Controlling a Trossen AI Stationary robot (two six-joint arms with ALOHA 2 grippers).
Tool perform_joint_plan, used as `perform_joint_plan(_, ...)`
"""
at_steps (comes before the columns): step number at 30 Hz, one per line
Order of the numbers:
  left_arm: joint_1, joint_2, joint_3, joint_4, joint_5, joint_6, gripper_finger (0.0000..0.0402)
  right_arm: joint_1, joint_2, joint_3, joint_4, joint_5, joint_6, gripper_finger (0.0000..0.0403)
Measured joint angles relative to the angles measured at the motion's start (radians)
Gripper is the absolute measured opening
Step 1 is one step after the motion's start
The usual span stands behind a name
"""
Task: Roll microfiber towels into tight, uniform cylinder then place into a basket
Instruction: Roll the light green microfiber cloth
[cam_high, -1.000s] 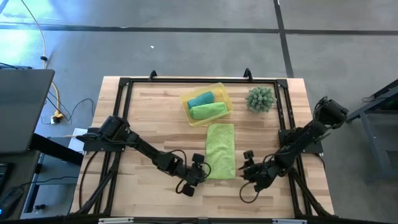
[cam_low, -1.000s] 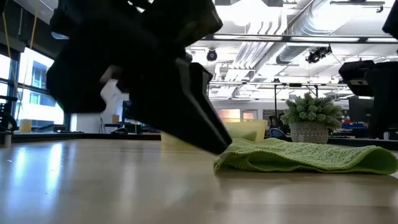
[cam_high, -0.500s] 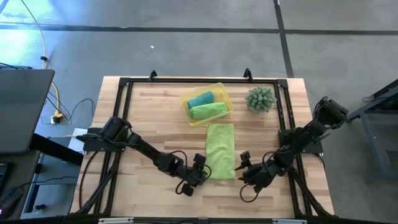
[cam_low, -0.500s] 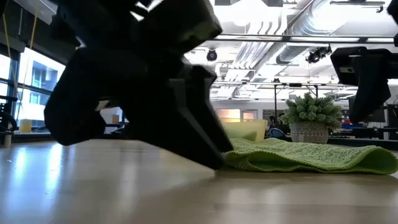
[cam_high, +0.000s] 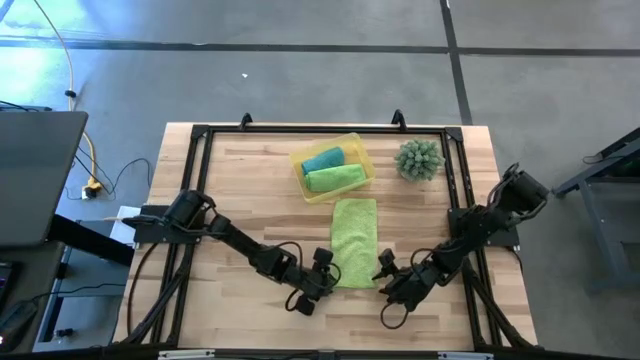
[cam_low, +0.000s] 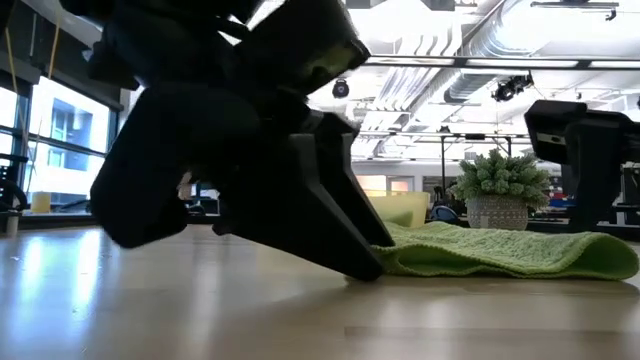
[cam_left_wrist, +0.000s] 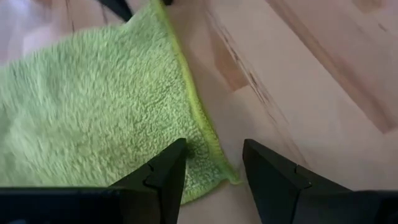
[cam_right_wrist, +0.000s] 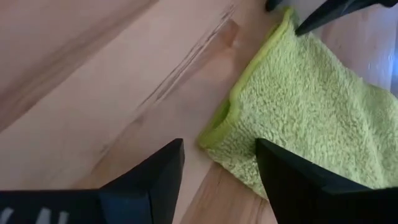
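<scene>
A lime-green microfiber towel (cam_high: 355, 243) lies flat on the wooden table as a long strip. Its far end is just short of the yellow basket (cam_high: 357, 146). A teal roll (cam_high: 323, 160) and a lime-green roll (cam_high: 334, 178) lie in the basket. My left gripper (cam_high: 327, 268) is open at the strip's near left corner (cam_left_wrist: 217, 165), which lies between its fingers. My right gripper (cam_high: 382, 268) is open at the near right corner (cam_right_wrist: 214, 134). That corner lies just ahead of its fingers, one fingertip over the cloth and one over bare wood. My left gripper comes slanting down from the table's near left at the towel's near left corner. One fingertip (cam_left_wrist: 177, 155) stands over the cloth, the other (cam_left_wrist: 258, 155) over bare wood. Whether either fingertip touches the cloth, I cannot tell.
A spiky green plant in a pot (cam_high: 419, 159) stands at the table's far right. A dark frame (cam_high: 200, 140) runs round the tabletop. Bare wood (cam_high: 240, 190) lies on both sides of the towel.
My right gripper has gone toward the table's left edge, up to the towel's near right corner, and has sunk and rolled about its own line. The towel has kept its place.
</scene>
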Motion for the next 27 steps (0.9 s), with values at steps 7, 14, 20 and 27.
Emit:
perform_joint_plan(7,0.018,0.002,-0.001,-0.010,0.039,-0.247,0.0152,-0.009,0.013,0.001,0.006,-0.004,0.064,0.0189)
perform_joint_plan(14,0.017,0.003,0.000,-0.014,0.037,-0.376,0.0151,-0.007,0.015,0.000,0.002,-0.021,0.140,0.0106)
perform_joint_plan(20,0.006,0.003,0.000,-0.018,0.028,-0.410,0.0126,-0.008,0.015,0.000,-0.001,-0.058,0.248,0.0014)
perform_joint_plan(27,0.005,0.006,-0.003,0.013,0.026,-0.479,0.0070,-0.009,0.013,-0.001,-0.001,-0.057,0.379,0.0004)
